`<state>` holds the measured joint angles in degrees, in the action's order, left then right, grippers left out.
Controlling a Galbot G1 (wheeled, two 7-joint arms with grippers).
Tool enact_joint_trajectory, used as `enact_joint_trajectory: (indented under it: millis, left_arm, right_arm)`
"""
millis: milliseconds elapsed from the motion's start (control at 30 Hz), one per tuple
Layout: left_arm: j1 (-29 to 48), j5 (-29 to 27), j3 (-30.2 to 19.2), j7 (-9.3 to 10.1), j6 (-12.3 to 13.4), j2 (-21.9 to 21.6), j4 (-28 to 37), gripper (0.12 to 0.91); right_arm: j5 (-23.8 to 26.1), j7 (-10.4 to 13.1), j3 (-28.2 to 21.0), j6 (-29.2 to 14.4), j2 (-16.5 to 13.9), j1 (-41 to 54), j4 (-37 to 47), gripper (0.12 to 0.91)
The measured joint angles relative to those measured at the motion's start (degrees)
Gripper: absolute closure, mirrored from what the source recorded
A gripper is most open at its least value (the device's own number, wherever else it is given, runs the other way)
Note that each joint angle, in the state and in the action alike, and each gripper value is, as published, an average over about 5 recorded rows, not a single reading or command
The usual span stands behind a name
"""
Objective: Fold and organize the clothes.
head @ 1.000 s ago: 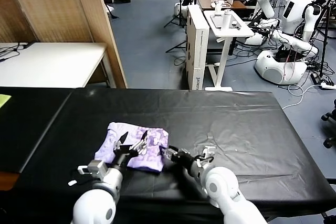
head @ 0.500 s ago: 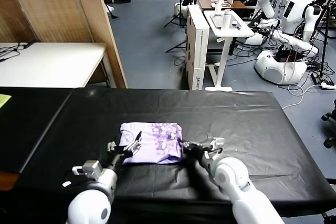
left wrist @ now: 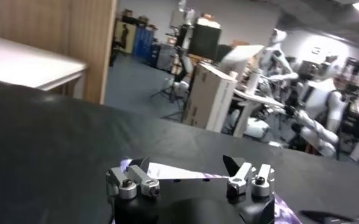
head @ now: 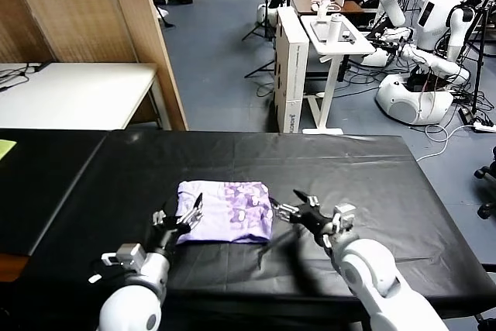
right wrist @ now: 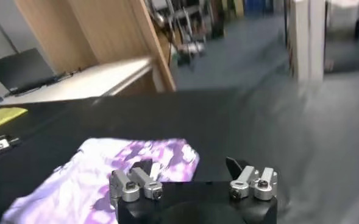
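The clothes (head: 225, 212) are one lavender T-shirt, folded into a flat rectangle on the black table (head: 372, 184), with the purple print on its right half. My left gripper (head: 181, 208) stands open at the shirt's near left corner, nothing between its fingers. My right gripper (head: 291, 202) is open just past the shirt's right edge, apart from the cloth. In the left wrist view the open left gripper (left wrist: 185, 165) frames a pale strip of the shirt (left wrist: 173, 173). In the right wrist view the open right gripper (right wrist: 188, 165) sits beside the patterned shirt (right wrist: 106, 173).
A yellow item (head: 6, 147) lies at the table's far left edge. Behind stand a white table (head: 70, 91) and a wooden partition (head: 139, 36). Past the far edge are a white stand (head: 333, 44) and other robots (head: 434, 29).
The shirt went from a bunched fold to a flat rectangle farther right. My right gripper opened, let go of its edge and drew off to the right. The left gripper backed away slightly.
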<state>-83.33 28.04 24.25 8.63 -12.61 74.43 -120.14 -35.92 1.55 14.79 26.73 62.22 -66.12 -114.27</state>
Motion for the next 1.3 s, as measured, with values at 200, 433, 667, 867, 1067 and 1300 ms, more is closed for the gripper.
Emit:
enact_joint_trajectory:
  millis: [200,433,667,867,1067,1300]
  left_arm:
    - [-1.7,0.1,-0.1,0.82,2.2,-3.4,0.0,0.123]
    - [-6.4,-1.0,1.2,1.39,3.9,-7.6,-2.7,0.123]
    - [-12.7,-3.5,1.6,1.72,5.6,-8.7,-5.3,0.123]
    - [-18.8,-4.9,1.6,2.33,6.6,-8.6,-7.7,0.123]
    - [-21.3,-5.1,1.8,2.63,6.7,-8.3,-8.4,0.123]
    - [-21.4,-4.0,1.7,3.59,5.3,-8.2,-8.7,0.123]
  right_arm:
    - [8.5,1.7,4.7,-8.1,-1.3,-5.9,-4.6,0.118]
    - [17.0,2.6,11.7,-17.2,-0.4,-17.8,-8.9,0.118]
    - [21.3,6.2,16.7,-23.6,2.2,-30.3,-12.5,0.118]
    - [22.0,8.0,19.5,-24.4,3.8,-38.4,-15.9,0.118]
    - [22.0,8.3,20.7,-23.4,4.2,-42.0,-17.9,0.118]
    - [21.9,8.0,20.7,-22.3,4.0,-42.1,-18.0,0.118]
